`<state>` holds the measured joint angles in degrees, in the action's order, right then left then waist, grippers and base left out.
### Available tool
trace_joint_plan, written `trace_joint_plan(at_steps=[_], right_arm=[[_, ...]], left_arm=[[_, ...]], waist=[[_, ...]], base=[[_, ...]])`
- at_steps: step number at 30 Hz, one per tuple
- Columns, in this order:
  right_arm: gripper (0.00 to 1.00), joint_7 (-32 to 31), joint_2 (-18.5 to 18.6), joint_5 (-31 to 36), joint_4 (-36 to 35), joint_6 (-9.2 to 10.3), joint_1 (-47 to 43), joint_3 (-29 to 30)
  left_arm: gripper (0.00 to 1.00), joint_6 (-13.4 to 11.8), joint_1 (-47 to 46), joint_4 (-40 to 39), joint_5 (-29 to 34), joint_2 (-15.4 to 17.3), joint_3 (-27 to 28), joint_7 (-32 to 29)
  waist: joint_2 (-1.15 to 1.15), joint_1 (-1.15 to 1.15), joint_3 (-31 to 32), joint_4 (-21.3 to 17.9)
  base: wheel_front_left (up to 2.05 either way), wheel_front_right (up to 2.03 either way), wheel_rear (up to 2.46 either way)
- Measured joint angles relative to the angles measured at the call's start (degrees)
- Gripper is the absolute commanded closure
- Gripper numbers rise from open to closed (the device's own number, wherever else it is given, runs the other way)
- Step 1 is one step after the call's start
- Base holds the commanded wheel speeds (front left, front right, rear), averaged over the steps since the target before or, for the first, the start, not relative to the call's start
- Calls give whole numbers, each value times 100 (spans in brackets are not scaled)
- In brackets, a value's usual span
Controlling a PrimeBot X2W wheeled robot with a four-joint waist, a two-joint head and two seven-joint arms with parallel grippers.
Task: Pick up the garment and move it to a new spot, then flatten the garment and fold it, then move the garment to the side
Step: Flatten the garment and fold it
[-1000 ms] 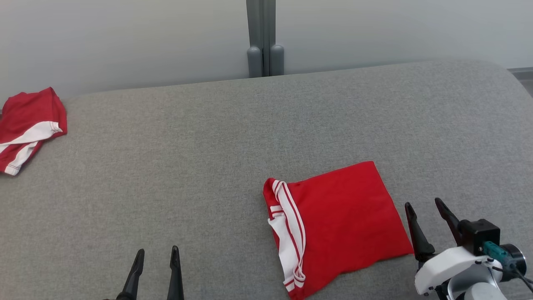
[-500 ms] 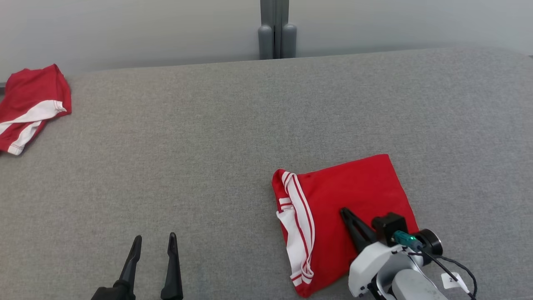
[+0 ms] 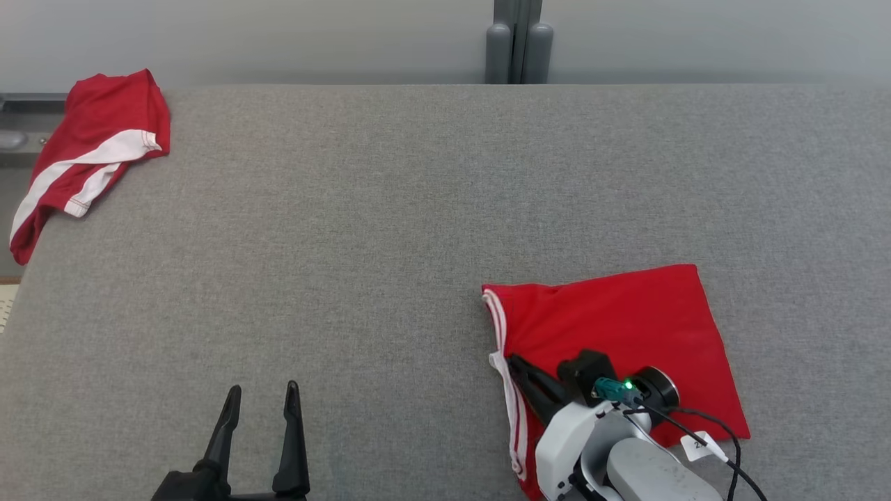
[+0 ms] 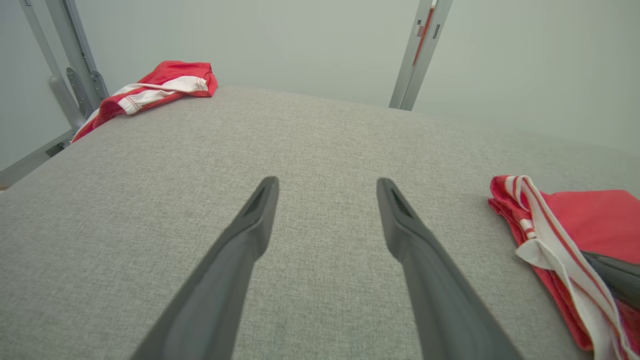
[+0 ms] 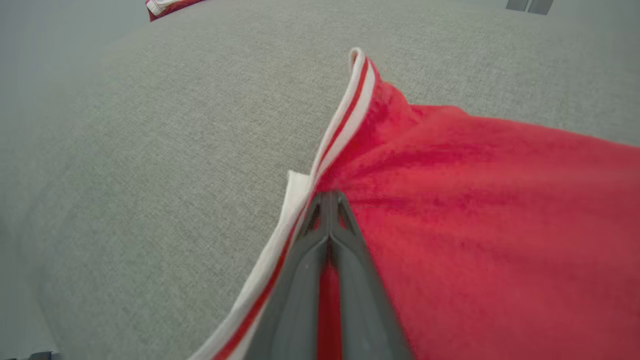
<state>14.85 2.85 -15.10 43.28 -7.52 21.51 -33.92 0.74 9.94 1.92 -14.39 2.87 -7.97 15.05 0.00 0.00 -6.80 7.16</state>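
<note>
- At the lower right of the head view: right end effector [image 3: 516, 363], long dark fingers pressed together, empty, pushing against the inside of the striped hem [image 3: 502, 334] of the folded red garment [image 3: 626, 320]. In the right wrist view the fingertips [image 5: 320, 210] meet at the white-and-red band, with red cloth showing between the fingers lower down.
- Folded red garment: a roughly square packet lying on the right near part of the table [image 3: 348, 243], striped hem facing the robot's left. The hem stands up from the surface beside the fingertips, and the rest lies flat.
- Right wrist: white housing with a small green light [image 3: 628, 385], a black cable and a white tag [image 3: 698, 445], all above the garment's near edge.
- Left end effector [image 3: 263, 387]: fingers spread wide, nothing between them, over bare grey cloth at the lower left, well apart from the garment.
- Table: grey woven covering.
- Second red garment [image 3: 90, 146]: white bands, crumpled at the far left corner, partly hanging over the edge.
- Grey post [image 3: 518, 42]: upright behind the far edge, against a pale wall.
</note>
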Motion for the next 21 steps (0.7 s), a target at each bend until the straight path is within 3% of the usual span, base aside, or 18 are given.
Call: trace_joint_plan(at_steps=[9,12,15,16,17,18,21], right_arm=[[100,13,-4,-393,33,0,256,-604],[100,14,-8,-403,-287,0,257,-303],[100,19,-8,-138,-776,0,126,372],[76,19,15,-8,-1012,-1,-7,669],[22,20,48,161,-1281,-2,-169,998],[0,21,90,253,-1436,-1,-291,1230],[0,20,278,575,-1847,-1,-750,1935]], left_arm=[[0,-24,-1,1,-38,0,19,0],[0,-11,-1,-12,-9,0,68,0],[0,21,7,-11,38,0,166,0],[0,26,24,-11,55,-1,212,0],[0,29,58,-12,71,0,260,1],[0,34,88,-8,89,0,302,0],[0,91,166,5,147,0,424,0]], waist=[[0,0,45,-69],[0,0,110,-143],[0,0,212,-225],[0,0,256,-258],[0,0,299,-301],[0,0,330,-338],[0,0,433,-488]], base=[[0,0,0],[0,0,0],[0,0,0],[0,0,0],[0,0,0],[0,0,0],[0,0,0]])
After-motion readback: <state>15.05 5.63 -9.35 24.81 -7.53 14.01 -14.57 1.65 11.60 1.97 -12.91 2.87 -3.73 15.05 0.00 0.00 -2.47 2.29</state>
